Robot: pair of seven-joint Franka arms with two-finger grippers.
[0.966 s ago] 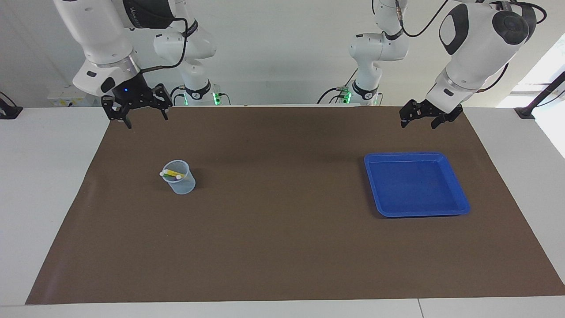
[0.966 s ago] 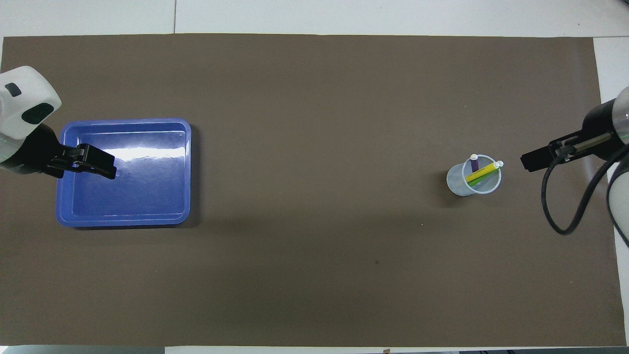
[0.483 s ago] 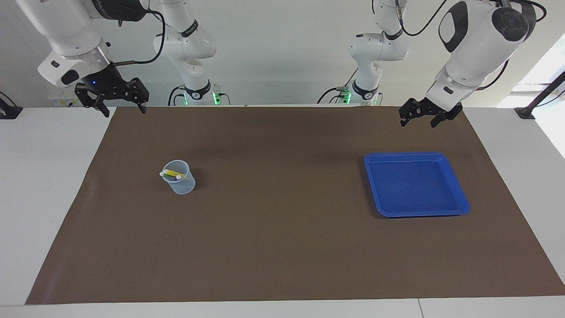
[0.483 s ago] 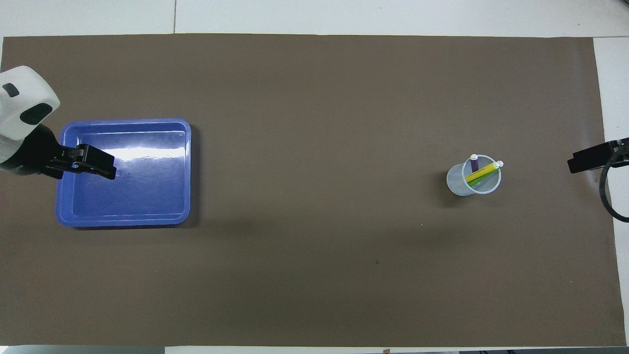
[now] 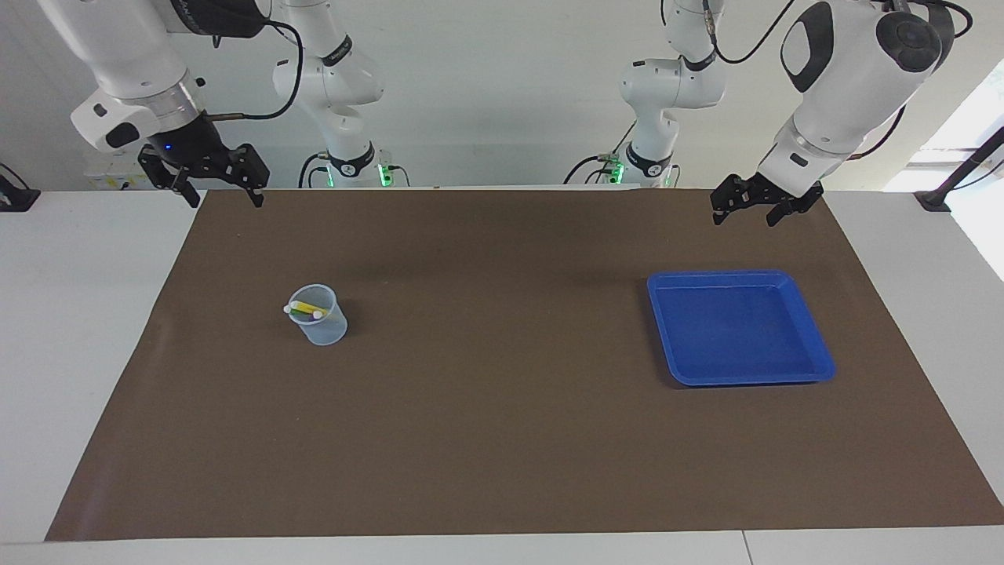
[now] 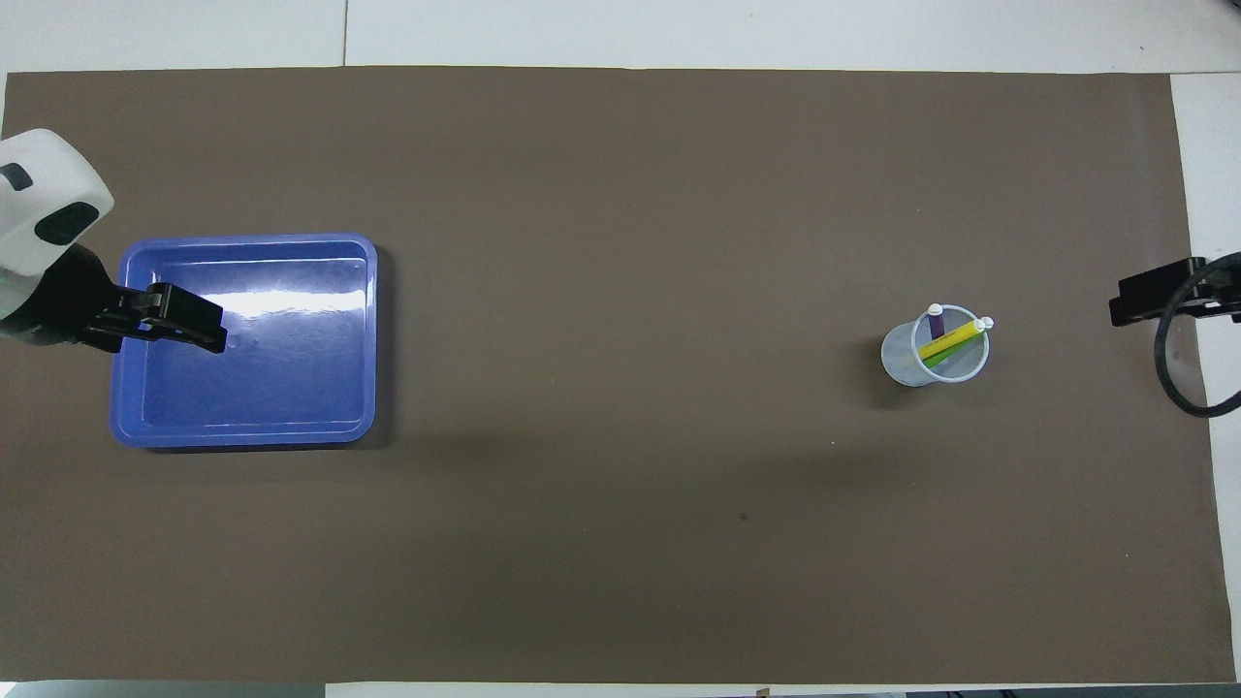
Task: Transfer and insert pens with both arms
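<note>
Pulled back from the cup (image 5: 318, 315), the right gripper (image 5: 220, 193) now hangs wide and empty over the mat's (image 5: 502, 439) edge, half cut off overhead. Left gripper (image 5: 747, 210), unchanged, open over the tray (image 5: 816, 365). Pens (image 6: 945, 341) lean in the cup; purple barely shows.

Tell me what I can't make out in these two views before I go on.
- Green pen: mostly hidden under the yellow pen in the clear cup, both views.
- Purple pen: unseen in the facing view.
- Right gripper: cut by the overhead view's edge.
- Left gripper: covers part of the blue tray overhead.
</note>
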